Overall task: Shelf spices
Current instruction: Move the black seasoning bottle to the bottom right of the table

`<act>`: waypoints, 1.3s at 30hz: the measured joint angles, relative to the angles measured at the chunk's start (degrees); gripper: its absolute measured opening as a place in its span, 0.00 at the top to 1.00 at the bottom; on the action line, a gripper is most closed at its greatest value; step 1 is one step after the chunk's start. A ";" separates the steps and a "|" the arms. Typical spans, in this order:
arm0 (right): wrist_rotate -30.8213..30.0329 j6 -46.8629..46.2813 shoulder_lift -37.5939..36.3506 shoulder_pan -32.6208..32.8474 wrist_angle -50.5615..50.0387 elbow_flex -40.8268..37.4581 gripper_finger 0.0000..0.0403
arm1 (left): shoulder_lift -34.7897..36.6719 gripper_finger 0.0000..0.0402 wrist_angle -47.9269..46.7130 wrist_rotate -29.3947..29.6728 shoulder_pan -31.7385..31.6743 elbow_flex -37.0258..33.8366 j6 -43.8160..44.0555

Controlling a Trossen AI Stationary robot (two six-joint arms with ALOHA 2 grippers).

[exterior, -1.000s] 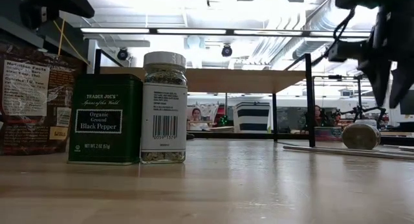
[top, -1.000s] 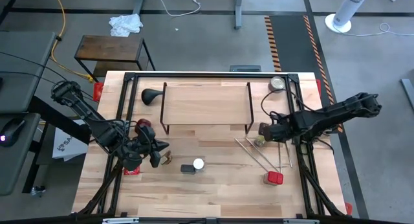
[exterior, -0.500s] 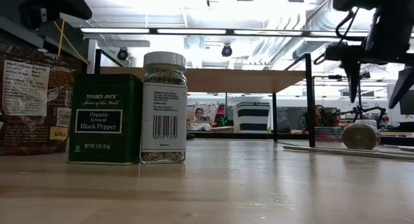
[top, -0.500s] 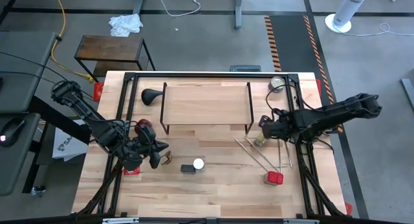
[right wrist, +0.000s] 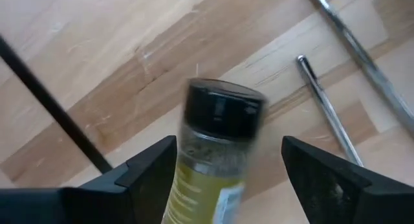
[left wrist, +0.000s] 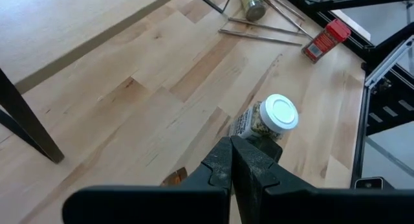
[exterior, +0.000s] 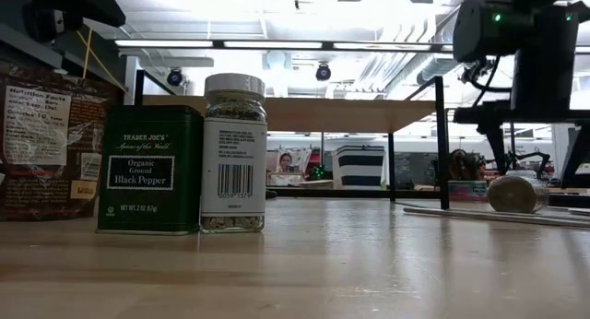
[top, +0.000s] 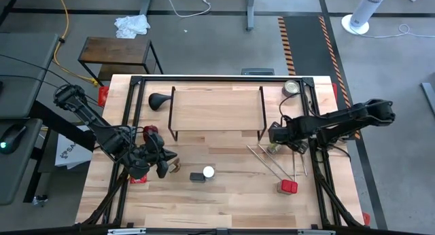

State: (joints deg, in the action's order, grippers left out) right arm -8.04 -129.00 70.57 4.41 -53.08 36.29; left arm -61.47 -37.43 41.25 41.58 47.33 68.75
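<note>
The shelf [top: 216, 109] stands at the table's far middle on black rod frames. A black-capped spice jar [right wrist: 217, 140] lies on its side on the table by the shelf's right leg. My right gripper [right wrist: 228, 143] is open, one finger on either side of the jar and touching nothing. In the low view the fingers stand just above that jar [exterior: 513, 193]. A white-capped jar [top: 208, 172] and a dark green pepper tin [exterior: 149, 169] stand at the near middle. My left gripper [left wrist: 231, 153] is shut and holds nothing, left of the white-capped jar [left wrist: 275, 117].
Thin metal rods [top: 275, 160] lie right of the black-capped jar. A red-capped jar [top: 287, 187] lies toward the near right. A round silver tin [top: 292, 87] sits at the far right, a black object [top: 158, 100] left of the shelf, and a small tan piece [top: 175, 167] by my left gripper.
My right gripper has opened wide. It has come down and a little toward the table's left, so its fingers now straddle the lying black-capped jar. The jar has stayed where it was.
</note>
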 joint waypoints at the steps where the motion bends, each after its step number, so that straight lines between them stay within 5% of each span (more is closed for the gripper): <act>1: 0.05 -0.31 0.35 -0.29 1.32 -0.48 0.32 | 0.00 1.00 0.00 0.00 0.00 0.00 0.00; 11: 1.99 -1.09 4.48 -1.32 10.05 -3.10 0.34 | 0.00 1.00 0.01 -0.06 0.00 0.00 0.86; 17: 1.38 3.84 3.59 0.63 9.09 -3.10 0.62 | 0.00 1.00 0.19 0.46 0.00 0.00 1.09; 20: -0.62 10.76 1.69 2.61 8.26 -2.50 0.63 | 0.02 1.00 0.51 1.30 0.00 0.00 1.10; 29: -23.57 43.23 -7.23 16.43 8.02 8.72 0.63 | 1.54 1.00 2.13 2.87 0.10 0.00 -0.49; 35: -37.31 61.23 -3.90 23.82 10.94 17.54 0.63 | 2.67 1.00 9.80 8.04 0.13 0.00 -4.18; 39: -41.37 69.09 -0.56 29.05 16.31 18.93 0.63 | 2.67 1.00 17.07 11.09 0.13 0.00 -7.13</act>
State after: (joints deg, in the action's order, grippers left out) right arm -49.41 -59.92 70.02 33.46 -36.76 55.22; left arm -58.81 -20.36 52.35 41.71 47.33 61.62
